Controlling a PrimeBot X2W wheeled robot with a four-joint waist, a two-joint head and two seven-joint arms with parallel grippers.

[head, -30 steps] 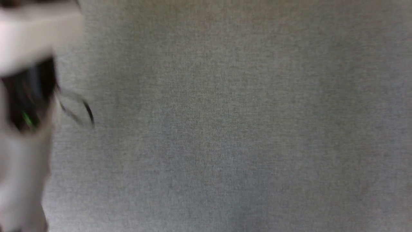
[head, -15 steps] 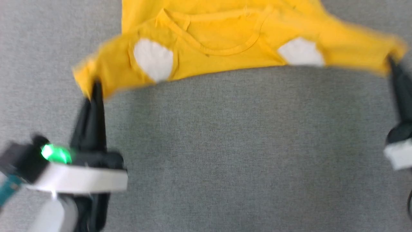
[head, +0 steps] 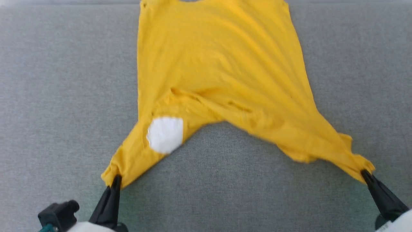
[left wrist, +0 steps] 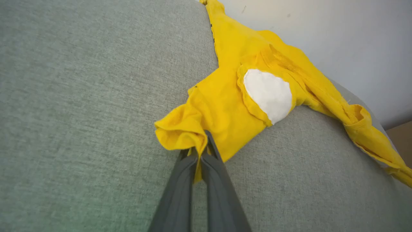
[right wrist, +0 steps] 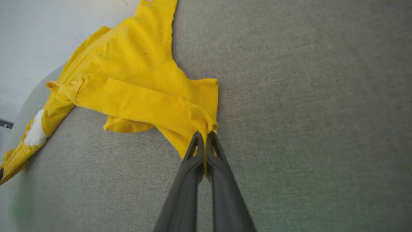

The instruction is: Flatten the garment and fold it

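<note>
The left gripper is clamped on one sleeve end of the yellow T-shirt, and the right gripper is clamped on the other. The T-shirt lies stretched across the grey fabric surface, with its white patch near the left gripper.

A: Left gripper, build?
B: Two long fingers, dark grey to black, matte. Each tapers to a narrow tip, with a slim triangular cut-out just behind it.
A: And behind the fingers?
B: In the head view there is a white band at the wrist. Beside it sits a small black block with a rounded knob, and a teal cable at its underside.
A: Right gripper?
B: Same dark tapered fingers, same cut-outs near the tips. They widen into a black base, then a white housing at the picture's corner. Screws and markings are too small to tell.
</note>
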